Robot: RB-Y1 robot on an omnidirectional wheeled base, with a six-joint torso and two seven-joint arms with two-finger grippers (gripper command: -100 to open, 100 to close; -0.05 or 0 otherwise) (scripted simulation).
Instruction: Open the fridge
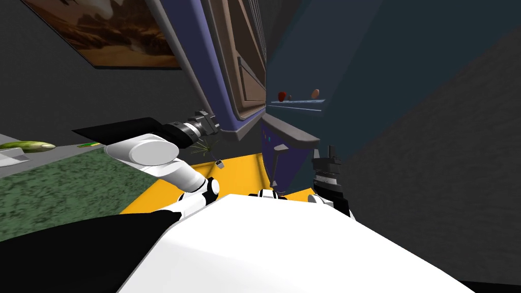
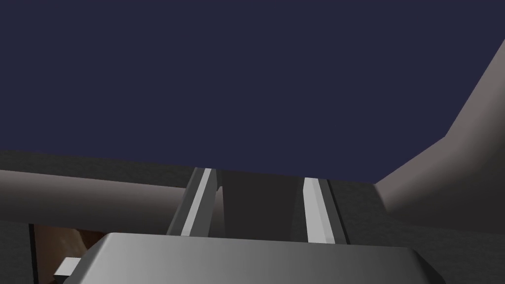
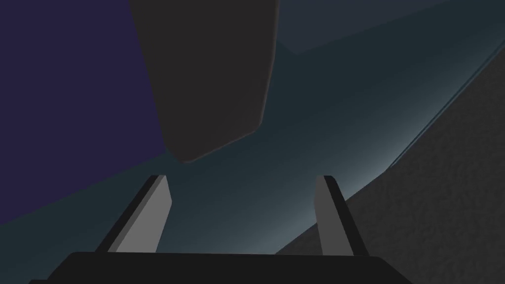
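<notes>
**Status: left gripper (image 2: pixel 259 176) on fridge (image 1: pixel 356 66) handle (image 2: pixel 89 195)**

The fridge is standing straight ahead, its purple door (image 1: pixel 196 46) hanging open toward my left. The left gripper is pinching a shadowed stretch of the grey handle, fingers narrowed; the contact itself is hard to read. The right gripper (image 3: pixel 244 178) is hovering low by the fridge front, fingers spread, gripping nothing. Two items on the inner shelf (image 1: pixel 295 103) are showing too small to name.
</notes>
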